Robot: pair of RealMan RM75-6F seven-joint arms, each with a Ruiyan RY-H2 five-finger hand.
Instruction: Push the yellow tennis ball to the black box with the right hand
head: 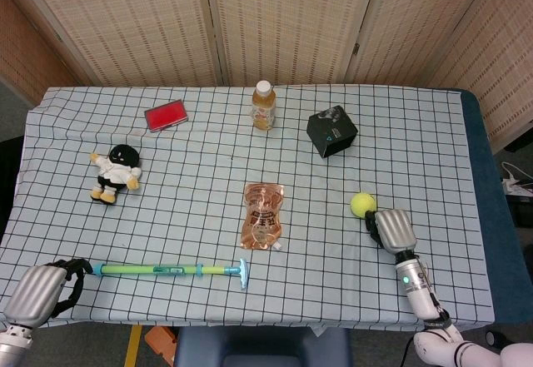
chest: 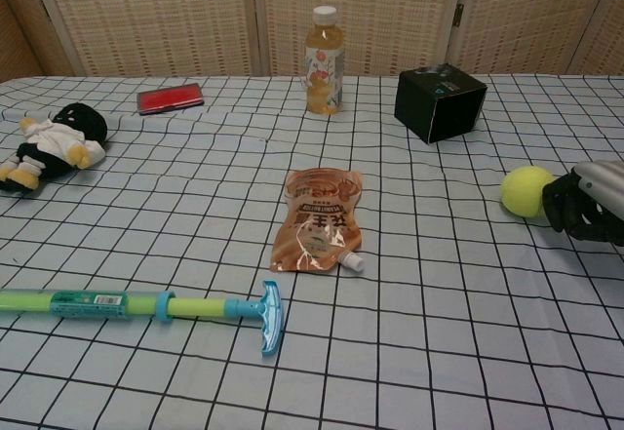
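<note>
One fuzzy round yellow tennis ball (head: pixel 361 204) against right hand (head: pixel 392 230).

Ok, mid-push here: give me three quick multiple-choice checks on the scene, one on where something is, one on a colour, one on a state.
1. Where is the tennis ball?
A. touching the black box
B. between the right hand and the black box, short of the box
C. beside the plush doll

2. What colour is the flat case near the table's far left?
A. red
B. blue
C. white

3. How does the juice bottle stand?
A. on its side
B. upside down
C. upright, cap on

Answers:
1 B: the ball lies just ahead of the right hand, clear cloth between it and the black box.
2 A: both views show it red.
3 C: white cap on top.
</note>
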